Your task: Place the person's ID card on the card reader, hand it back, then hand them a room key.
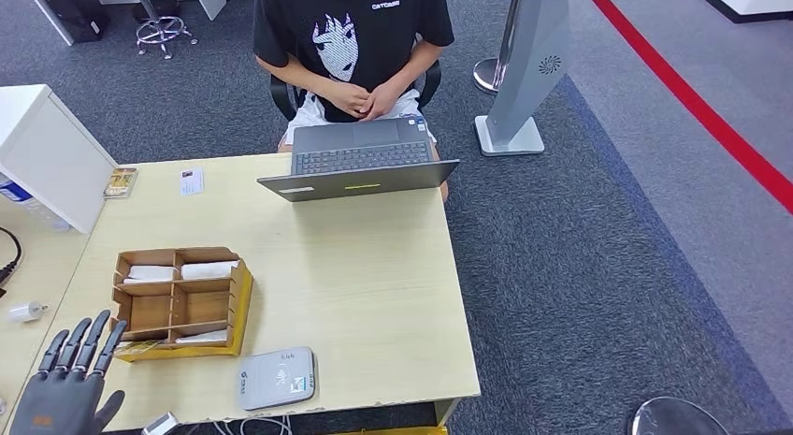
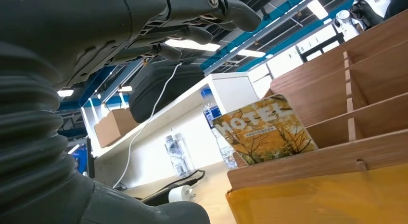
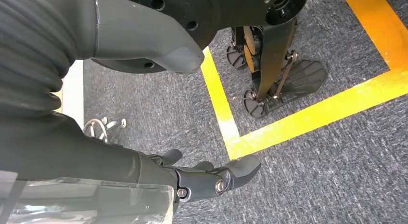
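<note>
A small white ID card (image 1: pixel 191 181) lies on the wooden desk's far left part, left of the laptop. The grey card reader (image 1: pixel 277 378) sits at the desk's near edge. A wooden organizer (image 1: pixel 180 302) beside it holds white key cards (image 1: pixel 208 269) in its back compartments, and a yellow "HOTEL" card (image 2: pixel 263 130) stands in its front. My left hand (image 1: pixel 70 379) hovers at the near left corner, left of the organizer, fingers (image 2: pixel 192 21) spread and holding nothing. My right hand (image 3: pixel 207 178) hangs over the carpet, empty, fingers loosely extended.
A person in a black T-shirt (image 1: pixel 351 42) sits across the desk with hands together behind an open laptop (image 1: pixel 360 159). A white cabinet (image 1: pixel 42 154) stands at the left, with a small booklet (image 1: pixel 121 181) beside it. A white plug (image 1: pixel 28 311) and cable lie left of the organizer.
</note>
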Tool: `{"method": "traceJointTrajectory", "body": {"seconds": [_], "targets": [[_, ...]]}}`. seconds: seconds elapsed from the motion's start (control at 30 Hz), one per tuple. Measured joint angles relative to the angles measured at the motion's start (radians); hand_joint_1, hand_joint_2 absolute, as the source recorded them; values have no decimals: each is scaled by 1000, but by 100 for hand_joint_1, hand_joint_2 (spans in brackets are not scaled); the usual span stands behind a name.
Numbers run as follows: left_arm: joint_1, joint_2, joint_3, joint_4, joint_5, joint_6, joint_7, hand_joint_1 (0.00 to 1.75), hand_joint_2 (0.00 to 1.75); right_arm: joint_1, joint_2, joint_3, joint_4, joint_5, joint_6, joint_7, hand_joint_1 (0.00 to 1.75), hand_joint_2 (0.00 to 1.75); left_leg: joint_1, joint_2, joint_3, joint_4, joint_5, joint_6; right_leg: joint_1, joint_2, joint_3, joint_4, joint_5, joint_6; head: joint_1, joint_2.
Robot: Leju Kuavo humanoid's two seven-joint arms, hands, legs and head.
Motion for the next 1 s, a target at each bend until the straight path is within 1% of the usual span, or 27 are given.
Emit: {"method": "traceJointTrajectory", "body": {"seconds": [0.17,0.33,0.5,0.67,0.87,1.0], "targets": [[0,26,15,6,-23,-7,4,0,175,0,0,0,0,8,2,-2,0,175,0,0,0,0,0,0,0,0,0,0,0,0,0,0],[0,55,57,6,-48,-5,3,0,175,0,0,0,0,17,2,-3,0,175,0,0,0,0,0,0,0,0,0,0,0,0,0,0],[-14,64,82,13,-51,2,-3,0,175,0,0,0,0,27,3,-3,0,175,0,0,0,0,0,0,0,-1,0,0,0,0,0,0],[-49,56,83,50,-53,29,-12,0,175,-2,0,0,0,34,3,-3,0,175,0,-1,0,0,0,0,0,-1,0,0,0,0,0,0],[-69,42,86,73,-36,49,-21,0,175,-3,0,0,0,36,3,-3,0,175,0,-1,0,0,0,0,0,-1,0,0,0,0,0,0],[-101,1,92,109,5,90,-39,0,175,-4,0,0,0,43,2,-3,0,175,0,-1,0,0,0,0,0,-1,0,0,0,0,0,0]]}}
